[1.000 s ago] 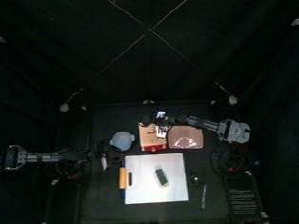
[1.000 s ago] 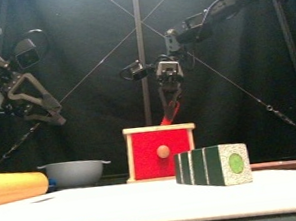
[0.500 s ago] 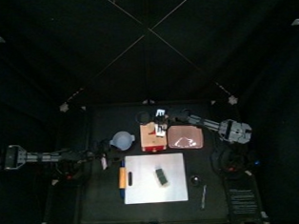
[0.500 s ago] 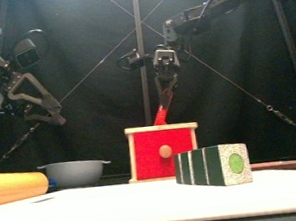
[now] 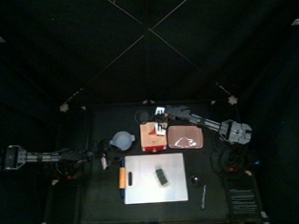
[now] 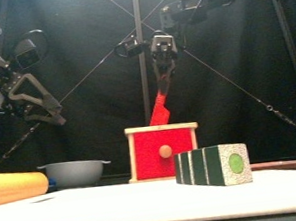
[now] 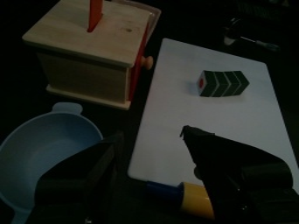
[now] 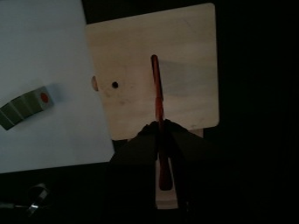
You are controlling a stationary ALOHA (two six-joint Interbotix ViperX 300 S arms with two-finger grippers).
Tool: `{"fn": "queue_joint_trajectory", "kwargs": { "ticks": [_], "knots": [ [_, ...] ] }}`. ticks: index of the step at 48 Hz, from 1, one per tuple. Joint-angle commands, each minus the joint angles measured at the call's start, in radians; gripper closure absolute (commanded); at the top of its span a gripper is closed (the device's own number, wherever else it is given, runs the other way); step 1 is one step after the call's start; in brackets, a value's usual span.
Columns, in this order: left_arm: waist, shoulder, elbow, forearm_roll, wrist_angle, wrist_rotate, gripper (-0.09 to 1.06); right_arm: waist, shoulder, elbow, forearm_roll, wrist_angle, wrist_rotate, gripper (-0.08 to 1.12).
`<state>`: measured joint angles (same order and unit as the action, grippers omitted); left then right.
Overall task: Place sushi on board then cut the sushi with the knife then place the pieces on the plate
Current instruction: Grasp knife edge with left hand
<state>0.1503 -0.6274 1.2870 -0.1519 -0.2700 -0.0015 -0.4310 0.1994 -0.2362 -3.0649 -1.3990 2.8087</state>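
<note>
The sushi roll (image 6: 214,164) of dark green blocks lies whole on the white cutting board (image 5: 152,162), right of its middle; the left wrist view shows the roll (image 7: 222,82) too. My right gripper (image 6: 162,58) is shut on the handle of a red toy knife (image 6: 160,107). The knife hangs blade down, its tip still in the wooden box (image 6: 161,151). In the right wrist view the knife (image 8: 156,92) runs straight out from the jaws over the box top (image 8: 176,52). My left gripper (image 7: 152,171) is open and holds nothing, hovering left of the board.
A blue-grey bowl (image 5: 122,140) stands left of the box, a pink tray (image 5: 185,136) right of it. A yellow-orange roller (image 6: 12,185) lies along the board's left edge. A metal cutter (image 5: 199,184) lies right of the board.
My right gripper has risen with the red knife, drawing the blade partway out of the box. The left arm has stayed still.
</note>
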Motion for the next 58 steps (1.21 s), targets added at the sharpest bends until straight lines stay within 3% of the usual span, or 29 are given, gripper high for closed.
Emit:
{"fn": "queue_joint_trajectory", "kwargs": {
  "ticks": [1, 58],
  "knots": [
    [0.005, 0.000, -0.012, -0.002, -0.005, 0.002, 0.06, -0.003, -0.054, -0.051, -0.009, -0.008, 0.003, 0.60],
    [0.011, 0.000, -0.012, -0.002, -0.005, 0.000, 0.06, -0.006, -0.083, -0.178, -0.066, -0.048, 0.018, 0.62]
  ]
}}
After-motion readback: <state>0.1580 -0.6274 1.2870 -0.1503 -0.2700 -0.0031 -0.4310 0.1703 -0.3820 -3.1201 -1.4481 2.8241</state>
